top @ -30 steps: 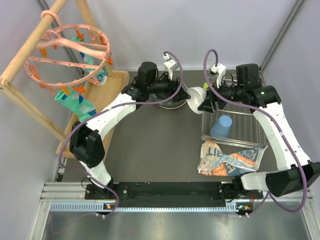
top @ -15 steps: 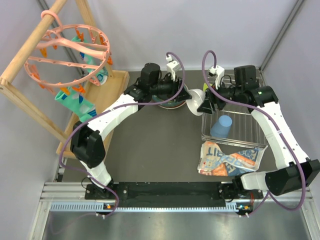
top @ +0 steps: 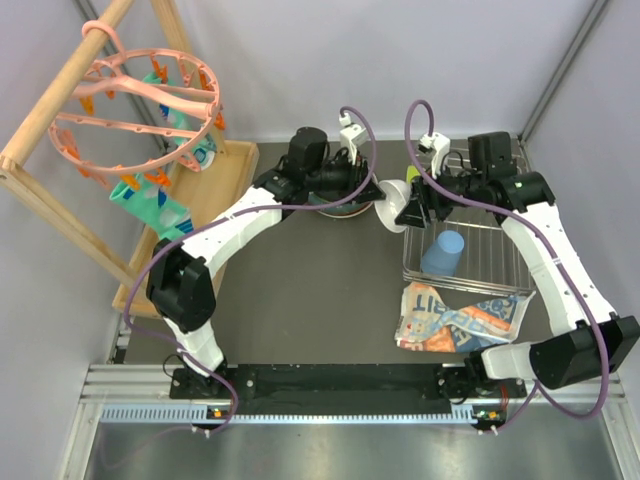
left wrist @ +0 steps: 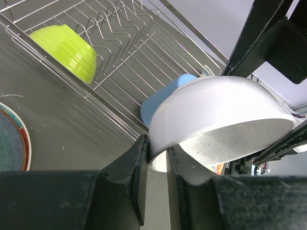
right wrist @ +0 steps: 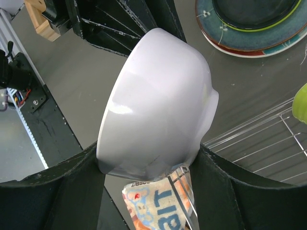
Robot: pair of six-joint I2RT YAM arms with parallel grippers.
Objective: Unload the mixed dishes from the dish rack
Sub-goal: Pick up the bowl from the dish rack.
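The white bowl is clear of the dish rack, held in the air above the table between the rack and the stacked plates. The right pincer, about half open, spans the bowl's body, and the left pincer, nearly closed, pinches its rim. The step in hand is judged an arm-to-arm transfer: next, confirm the left grip, release the right, then carry the bowl to the plates.

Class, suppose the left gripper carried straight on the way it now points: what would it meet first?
The white bowl: its rim sits between the fingers of the left gripper. Straight beyond the bowl is the right gripper, which clamps the bowl's sides; how far behind is hard to judge.
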